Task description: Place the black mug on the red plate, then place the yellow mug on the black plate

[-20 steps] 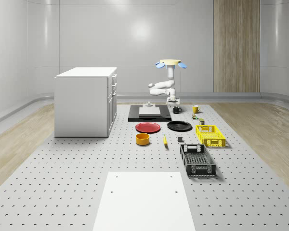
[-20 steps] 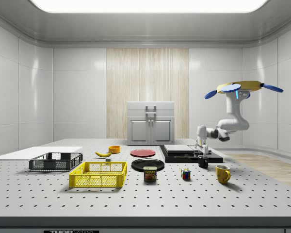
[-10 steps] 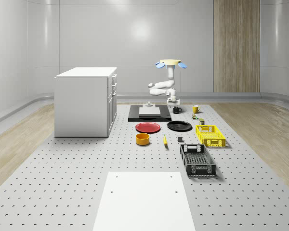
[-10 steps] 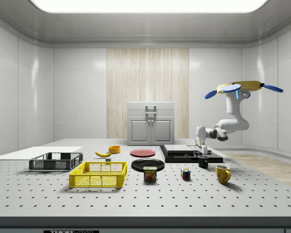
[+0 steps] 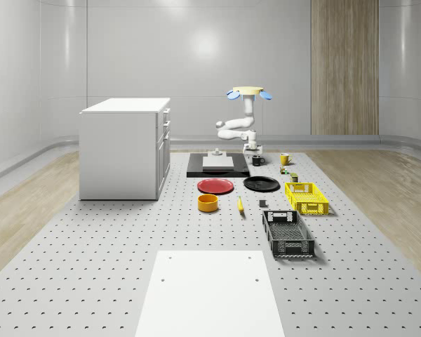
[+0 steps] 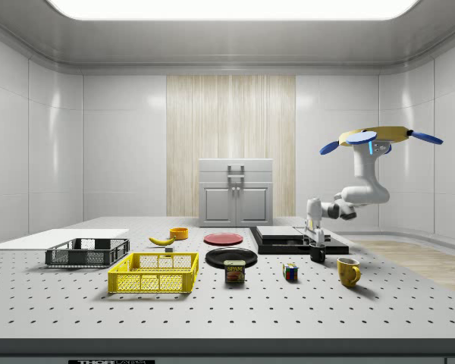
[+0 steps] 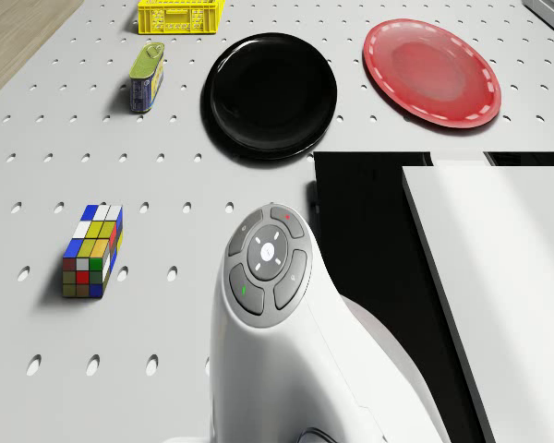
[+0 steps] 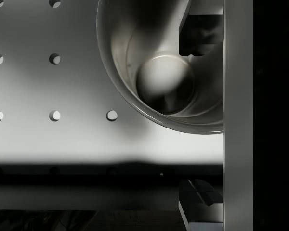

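Moved: tool (image 6: 316,240) lowered slightly toward black mug (image 6: 318,254).
Tool: spread, empty, at mug's twelve o'clock.
Mug: rigid, light, likely slick; grip rim wall.

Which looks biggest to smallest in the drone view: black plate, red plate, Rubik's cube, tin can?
1. Black plate and red plate look about alike, too close to rank.
2. Rubik's cube.
3. Tin can, though it lies farther from the camera, so this is unsure.
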